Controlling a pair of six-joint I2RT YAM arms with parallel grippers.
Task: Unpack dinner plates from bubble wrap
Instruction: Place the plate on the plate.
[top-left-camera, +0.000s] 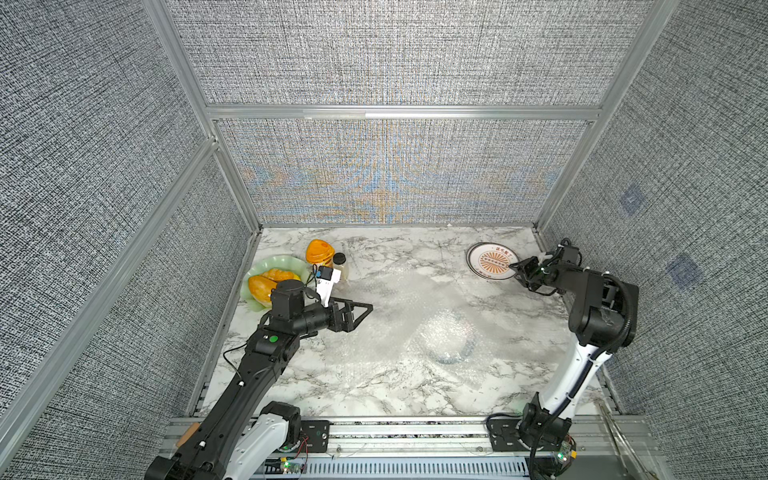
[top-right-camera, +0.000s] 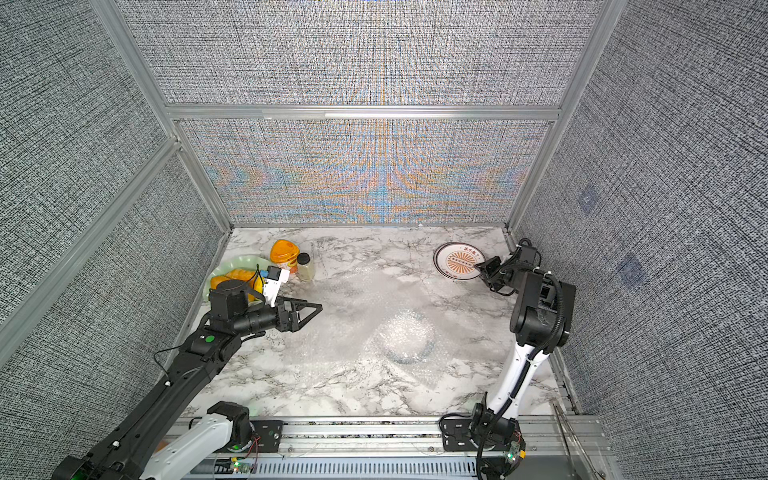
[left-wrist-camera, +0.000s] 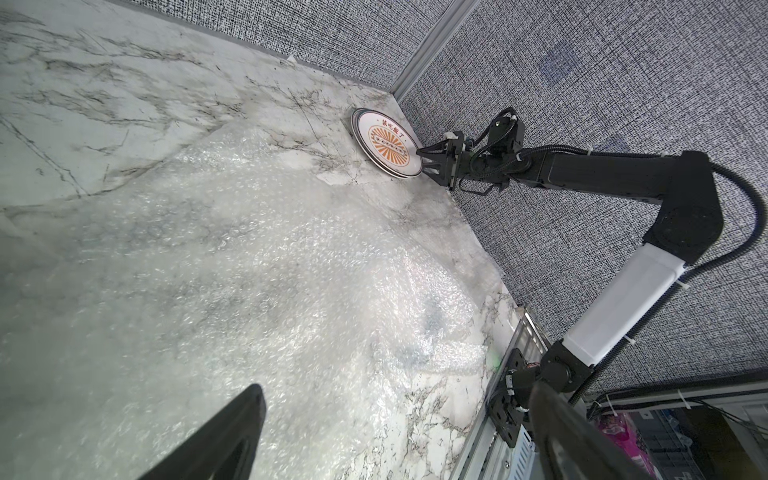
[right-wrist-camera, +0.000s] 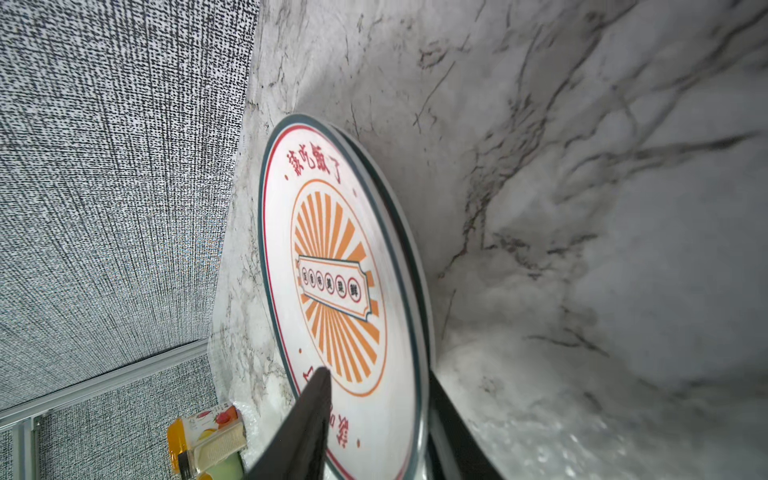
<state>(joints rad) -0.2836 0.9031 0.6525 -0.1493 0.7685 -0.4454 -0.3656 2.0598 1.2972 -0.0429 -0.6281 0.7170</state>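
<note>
White sunburst plate (top-left-camera: 484, 261), right claw (top-left-camera: 517, 270) astride rim, bubble wrap (top-left-camera: 415, 320) nearby

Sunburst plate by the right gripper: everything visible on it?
The sunburst plate is round, glossy white, ceramic-looking, with a thin dark rim, red lettering and an orange sunburst around a lettered banner. It is unwrapped, lying face up in the table's far right corner, seemingly atop a second plate whose rim shows beneath. The right gripper straddles its near rim, one finger above, one below; whether it clamps is unclear.
</note>
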